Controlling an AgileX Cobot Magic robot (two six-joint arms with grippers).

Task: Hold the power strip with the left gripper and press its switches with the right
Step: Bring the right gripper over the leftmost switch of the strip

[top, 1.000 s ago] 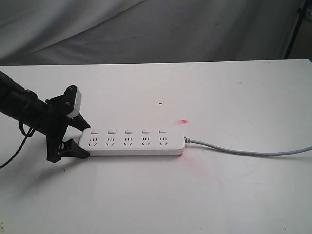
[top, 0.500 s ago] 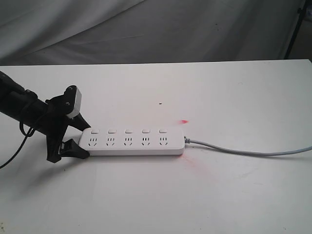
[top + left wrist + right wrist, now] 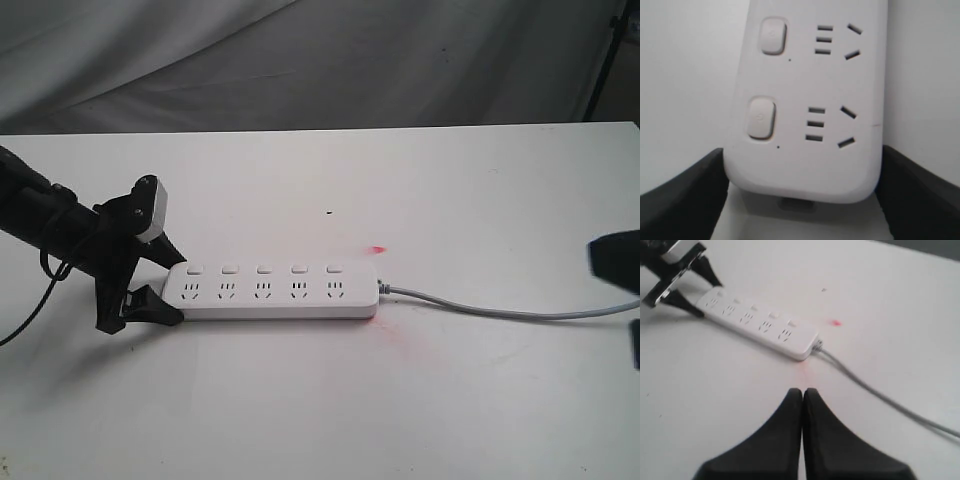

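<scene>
Though the left claw (image 3: 174,290) grips the power strip (image 3: 300,297), the shut, empty right claw (image 3: 803,391) has yet to reach its switches (image 3: 263,269).

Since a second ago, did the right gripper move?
Yes. The right gripper has come in from the exterior view's right edge, above the grey cable, toward the power strip.

Exterior camera looked across the table (image 3: 300,420) from slightly above. Left wrist camera sat close over the strip's (image 3: 805,100) end; right wrist saw that whole strip from afar.
</scene>
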